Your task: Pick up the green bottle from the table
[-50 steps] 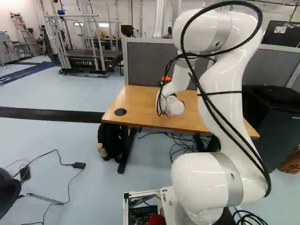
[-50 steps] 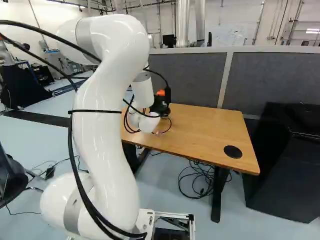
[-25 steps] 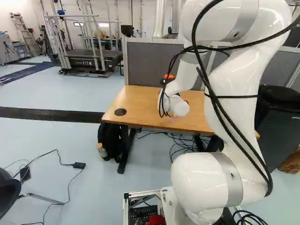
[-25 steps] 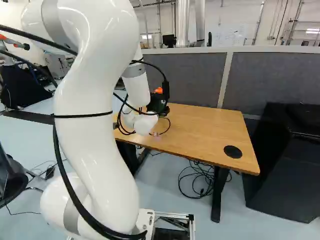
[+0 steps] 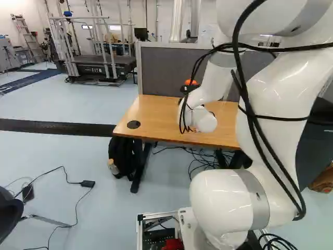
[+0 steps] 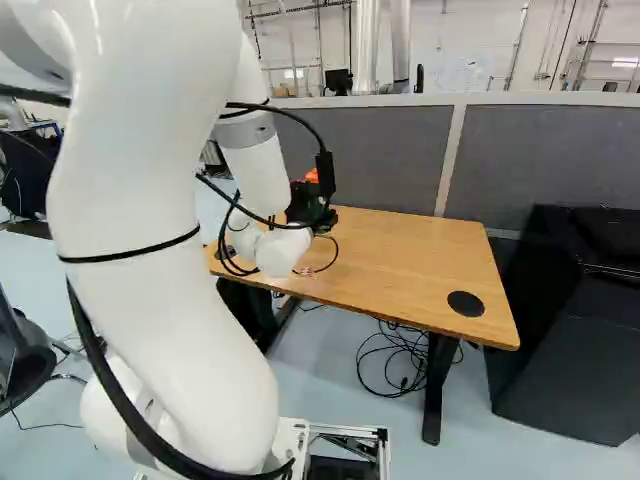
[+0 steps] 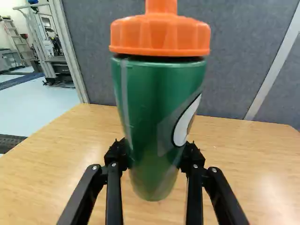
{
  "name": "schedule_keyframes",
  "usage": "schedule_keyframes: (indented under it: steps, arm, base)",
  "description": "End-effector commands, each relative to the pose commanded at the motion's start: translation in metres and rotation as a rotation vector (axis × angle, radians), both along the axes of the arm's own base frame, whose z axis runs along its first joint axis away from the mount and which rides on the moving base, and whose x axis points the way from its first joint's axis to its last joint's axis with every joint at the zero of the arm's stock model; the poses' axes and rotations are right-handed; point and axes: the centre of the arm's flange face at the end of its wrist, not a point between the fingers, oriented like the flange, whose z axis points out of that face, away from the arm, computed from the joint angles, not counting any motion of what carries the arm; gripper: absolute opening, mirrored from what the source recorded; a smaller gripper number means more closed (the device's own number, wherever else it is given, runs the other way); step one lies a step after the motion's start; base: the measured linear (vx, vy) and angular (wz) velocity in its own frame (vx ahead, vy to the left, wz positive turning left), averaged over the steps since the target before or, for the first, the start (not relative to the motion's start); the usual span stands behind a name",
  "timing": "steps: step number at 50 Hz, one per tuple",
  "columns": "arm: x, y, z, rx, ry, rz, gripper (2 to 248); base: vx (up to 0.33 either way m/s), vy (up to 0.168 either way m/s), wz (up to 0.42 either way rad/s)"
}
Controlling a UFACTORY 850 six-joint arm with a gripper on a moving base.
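In the right base view my gripper [image 6: 306, 212] is a dark shape over the table [image 6: 400, 250], mostly behind the wrist and cables. The wrist view shows the gripper [image 7: 154, 157] shut on the green bottle [image 7: 150, 98], one finger on each side of its lower half. The bottle is upright, with an orange cap [image 7: 159, 35] and a white and black mark. Its base shows beyond the fingers and appears to hang above the wooden top. Just the orange cap [image 5: 190, 82] stands out in the left base view, above the wrist.
Grey partition panels [image 6: 380, 155] stand behind the table. A large black bin [image 6: 570, 330] is right of it in the right base view. Under the table lie loose cables [image 6: 400, 355], and a black backpack [image 5: 122, 156] rests by its left leg. Round black inserts [image 6: 466, 303] sit in the tabletop.
My arm has drawn back and up, its upper part swinging right in the left base view and left in the right one. The bottle's orange cap has risen along with it. The base has not moved.
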Motion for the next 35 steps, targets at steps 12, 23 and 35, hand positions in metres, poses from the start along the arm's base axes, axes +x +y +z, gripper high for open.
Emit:
schedule_keyframes:
  steps: [12, 23, 35]
  arm:
    - [-0.007, 0.001, 0.002, 0.000, 0.000, 0.000, 121]
    - [-0.011, 0.002, 0.003, 0.000, 0.005, 0.003, 121]
    - [-0.019, 0.006, 0.006, 0.001, 0.015, 0.010, 121]
  base:
    - [0.000, 0.000, 0.000]
    - [0.000, 0.000, 0.000]
    - [0.000, 0.000, 0.000]
